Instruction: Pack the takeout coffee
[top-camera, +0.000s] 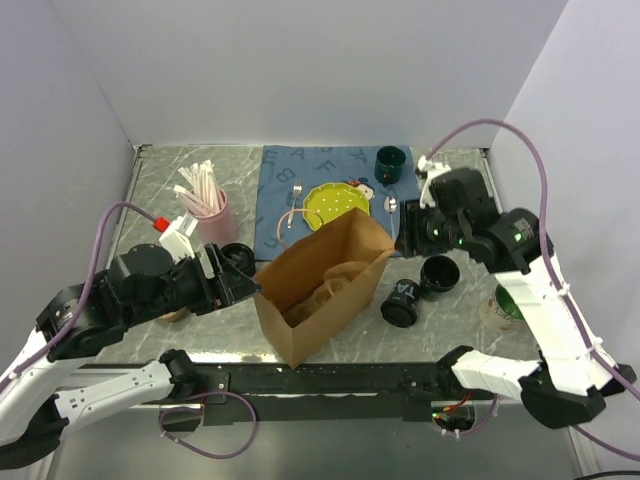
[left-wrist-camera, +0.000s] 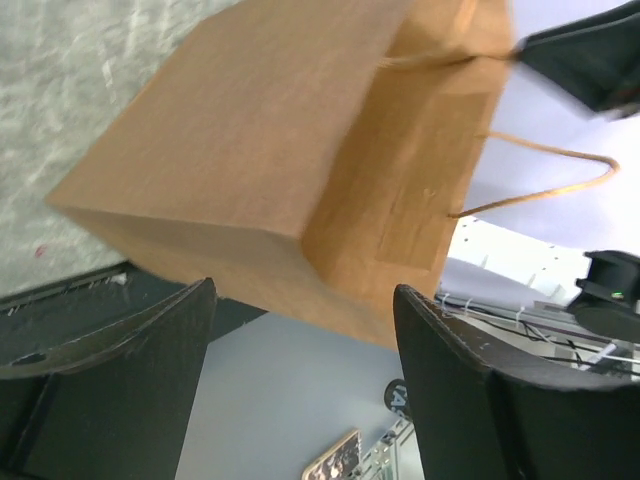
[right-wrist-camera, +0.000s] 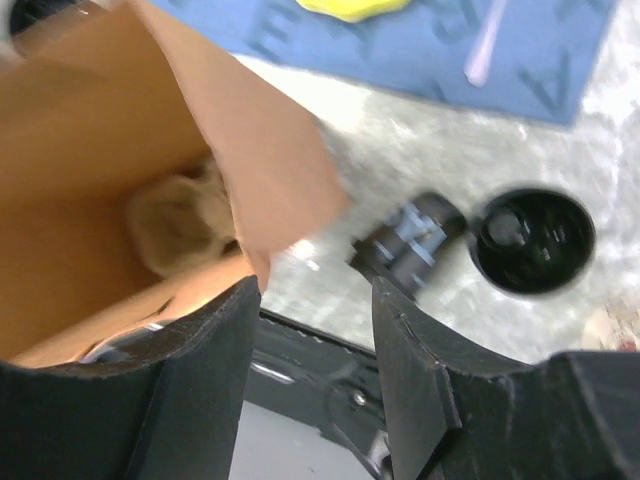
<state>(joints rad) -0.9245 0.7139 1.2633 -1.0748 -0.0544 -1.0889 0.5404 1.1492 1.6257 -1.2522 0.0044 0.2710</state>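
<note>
The takeout coffee, a small black cup with a white label, lies on its side on the marble table, right of the brown paper bag. It shows in the right wrist view as the cup. A round black piece stands just beyond it; lid or open cup, I cannot tell. The bag stands open and holds something tan. My right gripper hovers open over the bag's right edge, nothing between its fingers. My left gripper is open beside the bag's left wall.
On the blue placemat behind the bag lie a yellow-green plate, a fork and a spoon. A dark green mug stands at the back, a pink cup of straws at the left, a green-filled glass at the right.
</note>
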